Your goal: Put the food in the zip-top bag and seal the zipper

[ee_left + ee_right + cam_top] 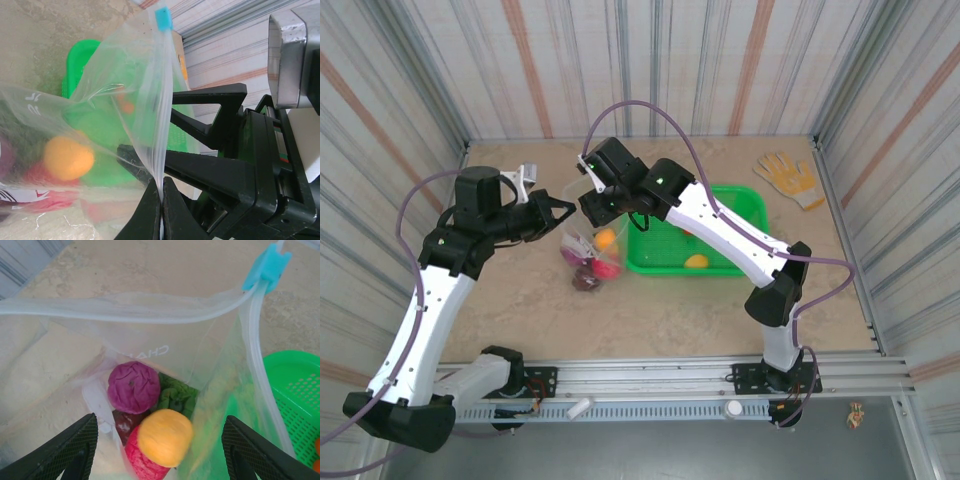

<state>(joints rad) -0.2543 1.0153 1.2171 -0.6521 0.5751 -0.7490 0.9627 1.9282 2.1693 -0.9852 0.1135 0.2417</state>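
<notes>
The zip-top bag (pixel 586 250) hangs open-mouthed at the table's middle. My left gripper (pixel 161 189) is shut on its zipper (pixel 165 100), well away from the blue slider (pixel 163 19); from above, the left gripper (pixel 560 211) sits at the bag's left rim. Directly over the bag's mouth, my right gripper (pixel 160 419) is open with nothing between its fingers. Below it, inside the bag, lie a blurred orange fruit (pixel 165 437), a purple cabbage (pixel 133 387), a dark green piece (pixel 175 397) and a pink-red piece (pixel 145 462). More food (pixel 696 262) lies in the green basket.
The green mesh basket (pixel 740 205) stands right of the bag, close to it. A yellow glove (pixel 788 178) lies at the back right. Striped walls enclose the table on three sides. Bare tabletop stretches in front of the bag.
</notes>
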